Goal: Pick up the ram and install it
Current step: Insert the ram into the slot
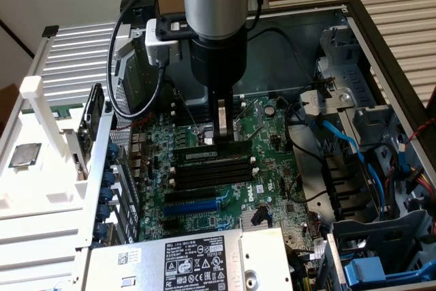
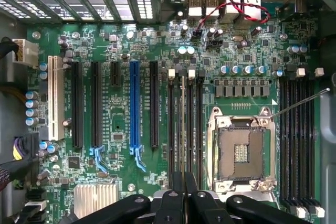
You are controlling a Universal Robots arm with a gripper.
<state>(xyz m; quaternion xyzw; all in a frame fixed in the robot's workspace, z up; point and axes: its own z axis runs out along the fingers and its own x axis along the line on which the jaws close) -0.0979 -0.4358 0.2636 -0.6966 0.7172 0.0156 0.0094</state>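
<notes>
The ram (image 1: 204, 150) is a thin green stick lying along the first of the black memory slots (image 1: 211, 172) on the motherboard, inside the open computer case. In the wrist view the ram (image 2: 182, 124) shows edge-on as a narrow line between the black slots (image 2: 195, 124). My gripper (image 1: 222, 135) reaches straight down onto the stick near its middle. Its dark fingers (image 2: 183, 182) are closed around the stick's upper edge. I cannot tell whether the stick is fully down in the slot.
A blue slot (image 2: 134, 103) and long black card slots lie beside the memory bank. The empty processor socket (image 2: 240, 153) and a second slot bank (image 2: 296, 140) lie on the other side. A labelled power supply (image 1: 197, 257), blue cables (image 1: 354, 155) and drive cages crowd the case. A white rack (image 1: 41, 168) stands outside.
</notes>
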